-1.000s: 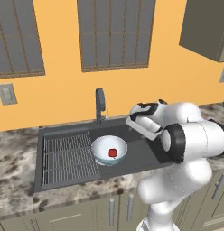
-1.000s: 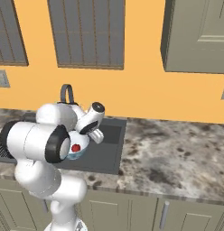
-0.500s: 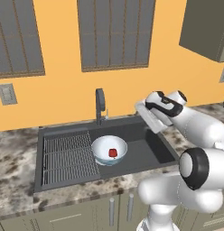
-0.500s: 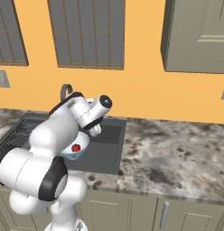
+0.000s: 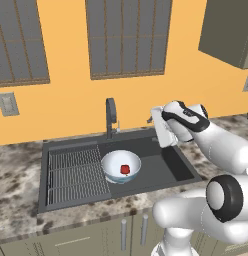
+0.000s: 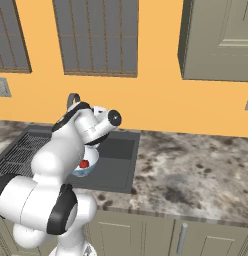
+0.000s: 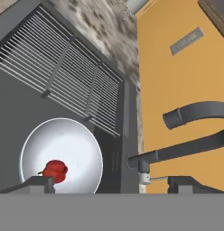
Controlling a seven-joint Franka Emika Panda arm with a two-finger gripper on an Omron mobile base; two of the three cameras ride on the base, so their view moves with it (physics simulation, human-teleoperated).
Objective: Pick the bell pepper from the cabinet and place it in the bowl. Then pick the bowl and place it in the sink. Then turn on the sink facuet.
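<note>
The bowl [image 5: 121, 166] sat in the sink [image 5: 166, 165] with the bell pepper [image 5: 125, 170] inside — so the gripper [image 5: 157, 125], spread wide and empty, hovered beside the sink facuet [image 5: 111, 116], likely for its lever.

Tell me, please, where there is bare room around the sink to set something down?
The counter right of the sink is bare. The basin floor between the bowl and the sink's right wall is free too. It is crowded behind the bowl, where the open tool hangs near the faucet.
</note>
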